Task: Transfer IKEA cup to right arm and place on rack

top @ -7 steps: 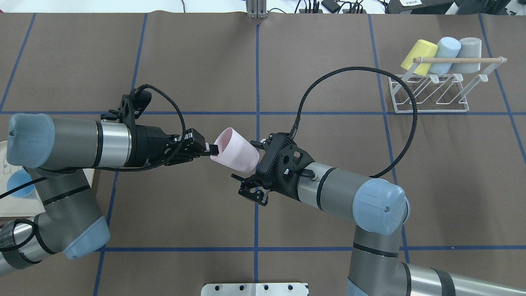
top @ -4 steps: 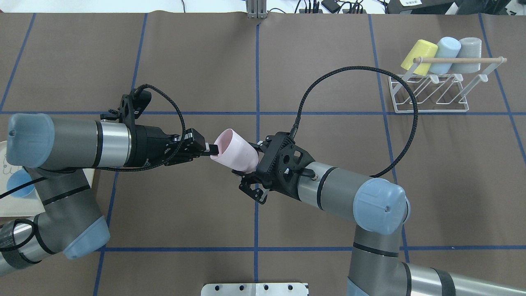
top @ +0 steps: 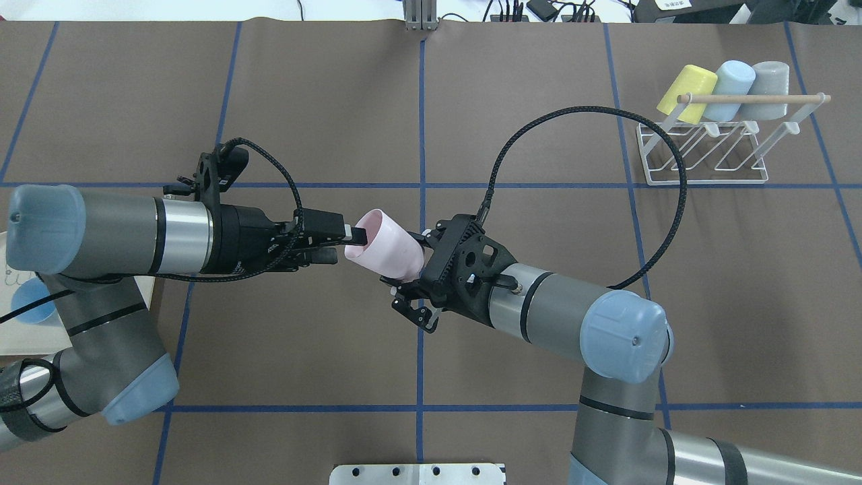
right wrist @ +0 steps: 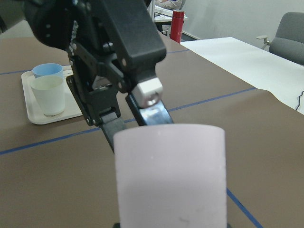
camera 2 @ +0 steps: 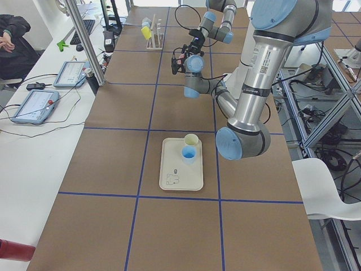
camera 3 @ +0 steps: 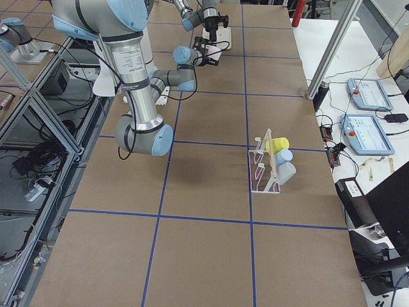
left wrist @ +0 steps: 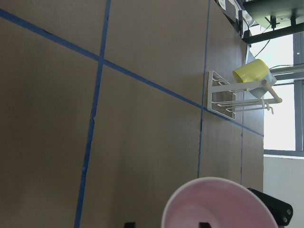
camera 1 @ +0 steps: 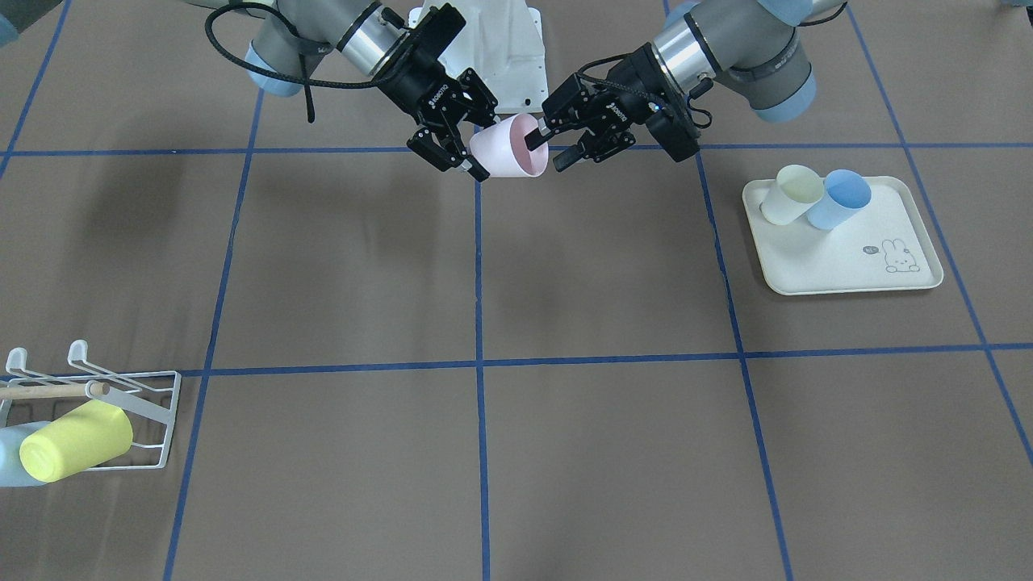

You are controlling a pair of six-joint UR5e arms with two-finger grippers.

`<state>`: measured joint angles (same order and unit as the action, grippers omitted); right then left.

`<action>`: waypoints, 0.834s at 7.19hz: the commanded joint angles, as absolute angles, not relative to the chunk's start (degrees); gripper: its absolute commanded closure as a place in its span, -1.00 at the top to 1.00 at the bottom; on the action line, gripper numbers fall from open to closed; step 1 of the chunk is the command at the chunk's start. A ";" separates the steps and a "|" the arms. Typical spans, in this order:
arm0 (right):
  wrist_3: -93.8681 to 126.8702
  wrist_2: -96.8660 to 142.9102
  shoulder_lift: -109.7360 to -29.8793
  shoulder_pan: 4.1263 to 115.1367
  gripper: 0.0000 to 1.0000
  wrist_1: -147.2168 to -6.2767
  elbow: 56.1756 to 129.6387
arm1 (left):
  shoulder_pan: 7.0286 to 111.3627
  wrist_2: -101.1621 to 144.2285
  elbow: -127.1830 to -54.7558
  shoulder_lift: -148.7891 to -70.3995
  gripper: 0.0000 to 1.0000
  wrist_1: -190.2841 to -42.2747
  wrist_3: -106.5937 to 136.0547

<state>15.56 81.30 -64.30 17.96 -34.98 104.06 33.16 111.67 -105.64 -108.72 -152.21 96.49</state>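
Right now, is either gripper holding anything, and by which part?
The right gripper holds the pink cup by its closed bottom end, jaws shut across it. The left gripper is open at the rim, one finger inside the mouth, not pinching.

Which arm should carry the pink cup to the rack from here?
Right. The right gripper is shut on the pink cup, the left gripper is open at its rim, and the rack is on that side.

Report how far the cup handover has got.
Done: the right gripper is shut on the base of the pale pink plastic cup. In hand: the left gripper stands open, one finger inside the rim, not yet withdrawn. Left: carrying it to the white wire rack.
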 commanded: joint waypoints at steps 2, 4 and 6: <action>15.56 81.21 -64.51 20.11 -0.26 -36.03 103.63 | 36.11 111.88 -105.64 -103.48 1.00 -151.26 88.46; 15.38 81.48 -64.25 24.23 -0.50 -48.26 103.80 | 37.79 111.45 -105.64 -96.71 1.00 -151.26 75.30; 9.02 81.30 -64.34 31.25 -0.63 -65.65 104.06 | 37.71 111.27 -105.56 -96.07 1.00 -151.43 74.27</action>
